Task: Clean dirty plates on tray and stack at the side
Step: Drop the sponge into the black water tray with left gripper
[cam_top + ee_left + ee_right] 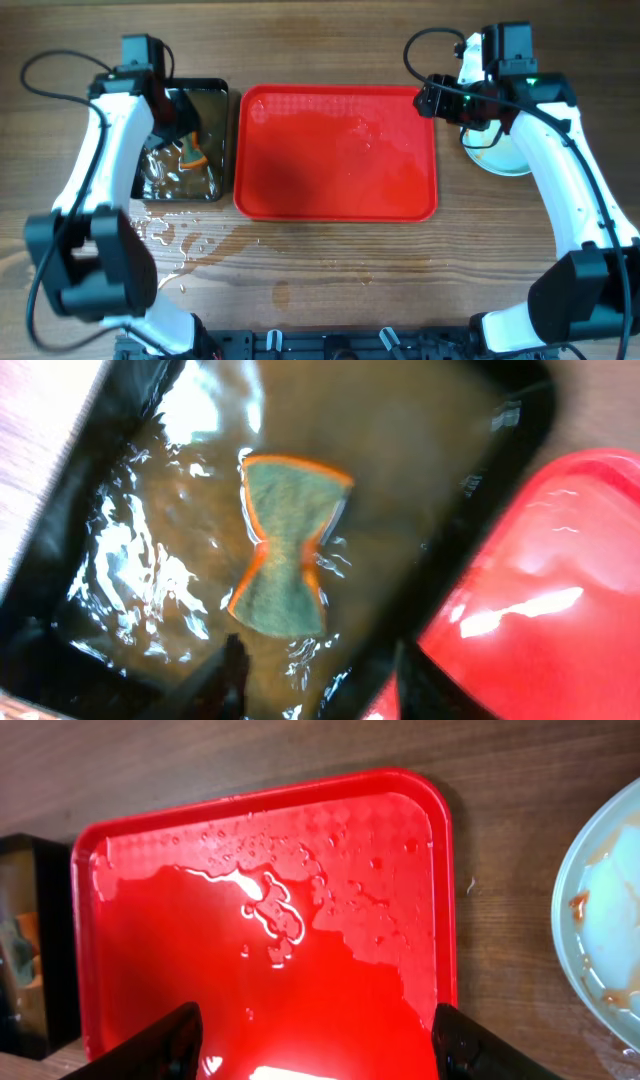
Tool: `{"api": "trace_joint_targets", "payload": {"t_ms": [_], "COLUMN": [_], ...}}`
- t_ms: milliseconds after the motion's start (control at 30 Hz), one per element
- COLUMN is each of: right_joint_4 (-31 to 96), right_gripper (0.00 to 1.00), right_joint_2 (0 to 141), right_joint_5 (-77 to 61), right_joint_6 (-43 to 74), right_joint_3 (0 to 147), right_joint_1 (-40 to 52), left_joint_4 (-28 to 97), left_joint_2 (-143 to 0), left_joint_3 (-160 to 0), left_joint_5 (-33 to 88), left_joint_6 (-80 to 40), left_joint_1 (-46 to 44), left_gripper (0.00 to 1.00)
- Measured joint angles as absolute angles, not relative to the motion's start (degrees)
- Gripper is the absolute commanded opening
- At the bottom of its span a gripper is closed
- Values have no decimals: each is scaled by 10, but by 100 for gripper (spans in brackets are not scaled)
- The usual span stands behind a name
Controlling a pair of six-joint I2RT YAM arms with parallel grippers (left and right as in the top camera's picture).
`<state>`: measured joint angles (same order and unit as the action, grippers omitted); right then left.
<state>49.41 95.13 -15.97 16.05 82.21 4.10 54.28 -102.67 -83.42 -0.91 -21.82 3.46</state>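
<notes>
Right gripper (318, 1048) jaws spread, empty, over wet tray (270, 990); plate (605, 910) set beside it, sauce-flecked. Left gripper (320, 685) jaws spread above sponge (285, 550), left soaking in black pan (505, 435).

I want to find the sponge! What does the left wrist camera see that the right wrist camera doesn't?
Only the left wrist view shows the whole sponge, lying in brownish water in the black pan. Only the right wrist view shows a plate with reddish smears, off the tray, and puddles on the tray. Both show the red tray and some of the black pan.
</notes>
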Motion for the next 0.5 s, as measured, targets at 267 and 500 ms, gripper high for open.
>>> {"api": "trace_joint_targets", "payload": {"t_ms": [267, 500], "right_joint_4": [513, 518], "right_gripper": [100, 100], "right_joint_2": [794, 653], "right_joint_5": [-156, -155], "right_joint_6": [144, 270], "right_joint_3": [881, 891], "right_joint_1": [41, 41], "left_joint_4": [547, 549], "left_joint_2": [-834, -841], "left_joint_3": [-877, -877], "left_joint_5": [3, 3], "left_joint_6": [-195, -195], "left_joint_1": [5, 5], "left_gripper": [100, 100]}}
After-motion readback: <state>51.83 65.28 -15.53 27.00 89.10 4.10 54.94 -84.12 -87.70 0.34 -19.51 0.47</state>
